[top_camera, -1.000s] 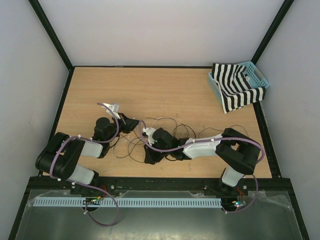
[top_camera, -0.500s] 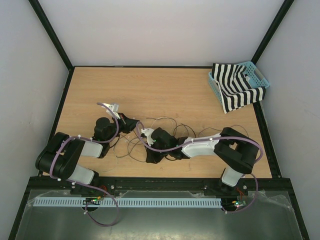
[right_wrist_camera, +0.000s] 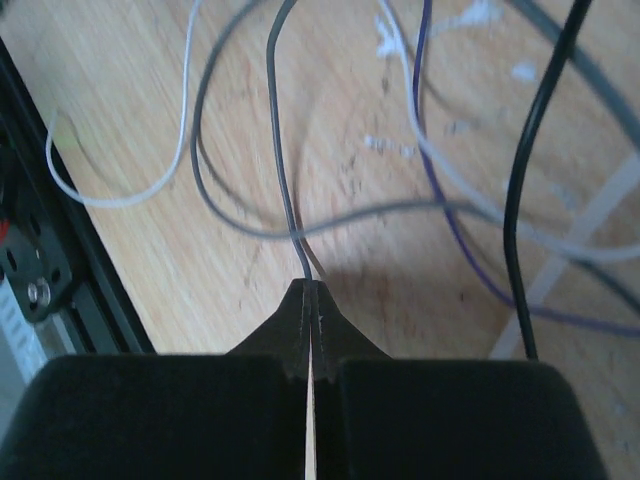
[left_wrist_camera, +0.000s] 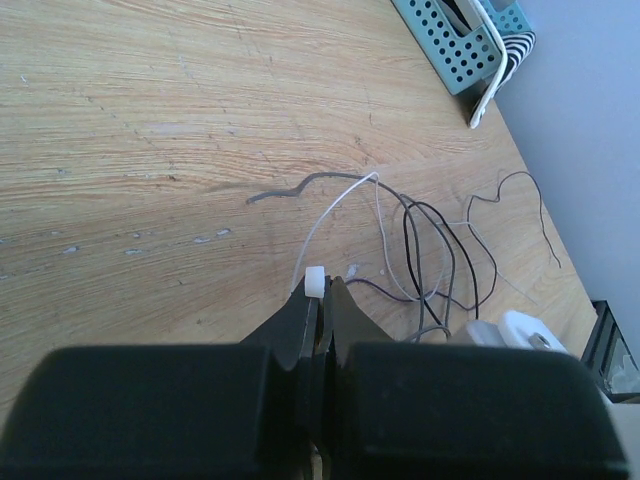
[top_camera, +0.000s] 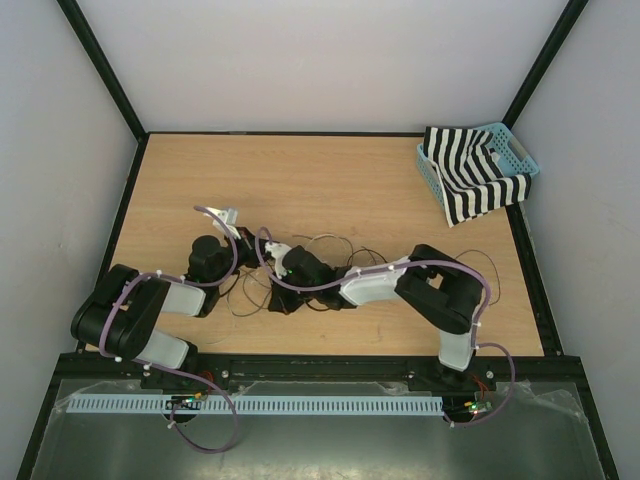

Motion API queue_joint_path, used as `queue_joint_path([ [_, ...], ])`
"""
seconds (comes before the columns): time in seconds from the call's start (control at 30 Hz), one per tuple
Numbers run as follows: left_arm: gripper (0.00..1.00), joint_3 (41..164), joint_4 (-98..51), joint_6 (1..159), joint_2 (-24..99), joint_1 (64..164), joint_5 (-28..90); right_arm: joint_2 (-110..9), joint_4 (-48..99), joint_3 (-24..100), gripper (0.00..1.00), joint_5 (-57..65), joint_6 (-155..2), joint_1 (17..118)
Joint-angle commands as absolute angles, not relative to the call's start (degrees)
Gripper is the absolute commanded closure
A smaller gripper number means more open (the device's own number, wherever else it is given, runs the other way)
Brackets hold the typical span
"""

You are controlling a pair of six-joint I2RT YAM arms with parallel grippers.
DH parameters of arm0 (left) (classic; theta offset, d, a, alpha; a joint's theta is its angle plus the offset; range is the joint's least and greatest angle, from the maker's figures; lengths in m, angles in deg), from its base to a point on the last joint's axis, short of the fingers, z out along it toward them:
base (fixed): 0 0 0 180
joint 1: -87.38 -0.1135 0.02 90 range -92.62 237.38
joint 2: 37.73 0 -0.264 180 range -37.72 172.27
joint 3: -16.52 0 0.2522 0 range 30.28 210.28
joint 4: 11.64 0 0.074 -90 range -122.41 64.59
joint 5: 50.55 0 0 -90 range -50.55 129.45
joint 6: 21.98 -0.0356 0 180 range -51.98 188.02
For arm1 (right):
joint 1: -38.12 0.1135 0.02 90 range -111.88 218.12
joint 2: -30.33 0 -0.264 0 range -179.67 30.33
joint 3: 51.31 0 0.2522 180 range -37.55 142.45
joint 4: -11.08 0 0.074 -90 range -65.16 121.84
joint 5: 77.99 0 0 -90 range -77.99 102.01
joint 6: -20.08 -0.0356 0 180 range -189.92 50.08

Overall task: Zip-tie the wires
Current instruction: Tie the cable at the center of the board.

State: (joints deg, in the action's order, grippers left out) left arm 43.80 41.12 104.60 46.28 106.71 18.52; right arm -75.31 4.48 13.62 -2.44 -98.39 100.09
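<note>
Grey wire [right_wrist_camera: 280, 140] newly pinched in right tool [right_wrist_camera: 310, 288], shifted left; left tool [left_wrist_camera: 322, 292] clamped on zip tie [left_wrist_camera: 314, 281].

Pale wooden tabletop [top_camera: 330, 180] between plain white walls [top_camera: 330, 60]

A teal perforated plastic basket [top_camera: 430, 175] sits at the tabletop's far right corner, with a black-and-white striped cloth [top_camera: 470, 180] draped in it and spilling over its near rim. A white slotted strip [top_camera: 270, 405] runs along the grey front ledge.
</note>
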Motion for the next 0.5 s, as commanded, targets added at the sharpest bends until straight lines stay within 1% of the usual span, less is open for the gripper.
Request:
queue_joint_path([
  [0.0,1.0,43.07,43.2,105.0,44.84,106.96,18.01,-79.33,0.55,19.15,1.0,-0.18,-99.9,100.61],
  [0.13,1.0,42.87,43.19,104.87,44.76,106.96,18.0,-82.47,-0.03,22.97,1.0,0.58,-99.2,100.57],
  [0.37,1.0,43.07,43.19,104.84,45.12,106.9,17.77,-85.42,-3.88,24.61,1.0,-0.84,-98.16,100.6],
  [0.4,1.0,43.03,43.18,104.85,45.14,106.89,17.9,-85.36,-4.31,24.28,0.99,-1.21,-97.67,100.6],
  [0.47,1.0,43.17,43.13,104.89,45.26,106.89,17.87,-84.6,-4.64,23.51,0.93,-2.1,-96.6,100.61],
])
